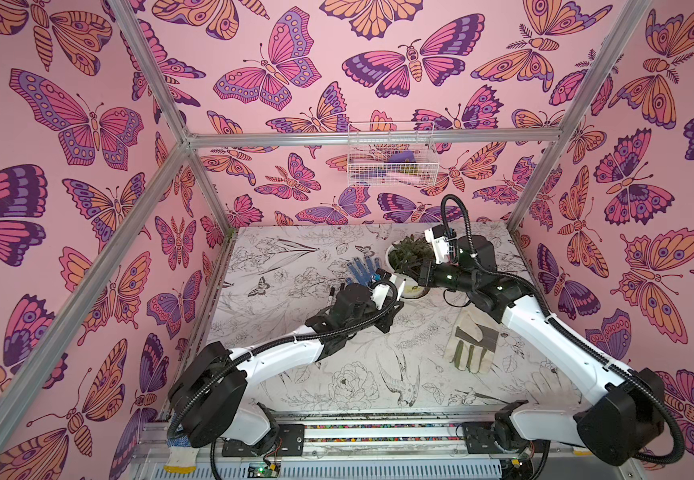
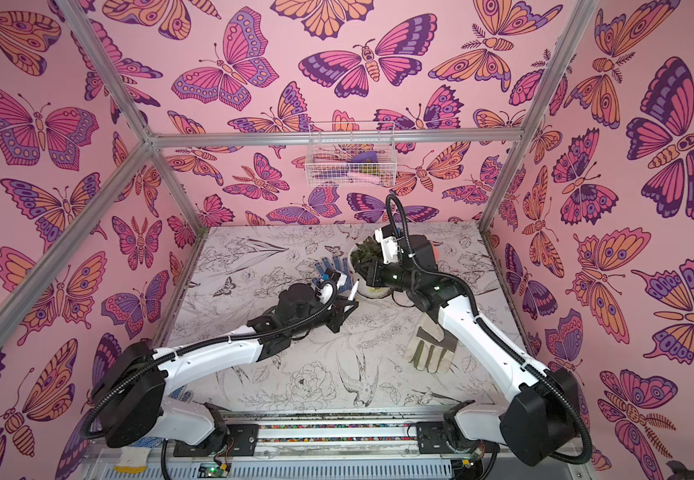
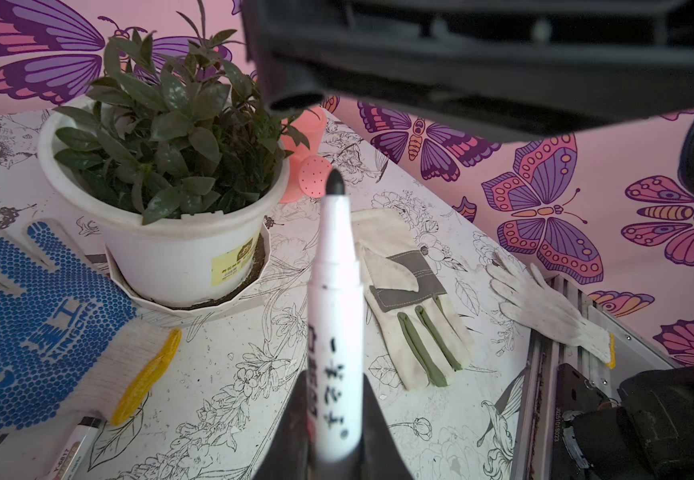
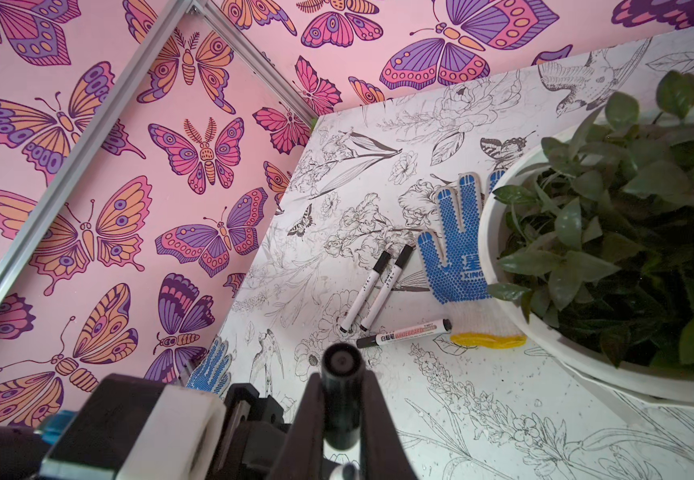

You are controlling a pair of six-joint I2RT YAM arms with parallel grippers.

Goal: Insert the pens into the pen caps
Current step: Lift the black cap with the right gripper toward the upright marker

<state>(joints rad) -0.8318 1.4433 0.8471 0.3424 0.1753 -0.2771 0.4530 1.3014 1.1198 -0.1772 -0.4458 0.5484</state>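
Both top views take in the whole worktop and both arms, yet the left arm hides some of what lies past it. Only the right wrist view shows the three capped pens whole. They lie on the worktop just beside the cuff of the blue glove, two side by side and the third crosswise near their ends. In a top view just one of them peeks out by the left wrist. The left wrist view shows a pink watering can behind the pot, where the right arm largely covers it from above.

The potted plant stands toward the back. A cream glove lies right of centre and a white glove lies by the front rail.

The left arm reaches low over the worktop, wrist turned rightward. The left fingers are clamped on the barrel of an uncapped pen, its dark tip pointing away from them. The right arm bends back leftward in front of the pot. The right fingers are closed on a black cap, open mouth outward. Tip and mouth sit near each other but apart, not lined up
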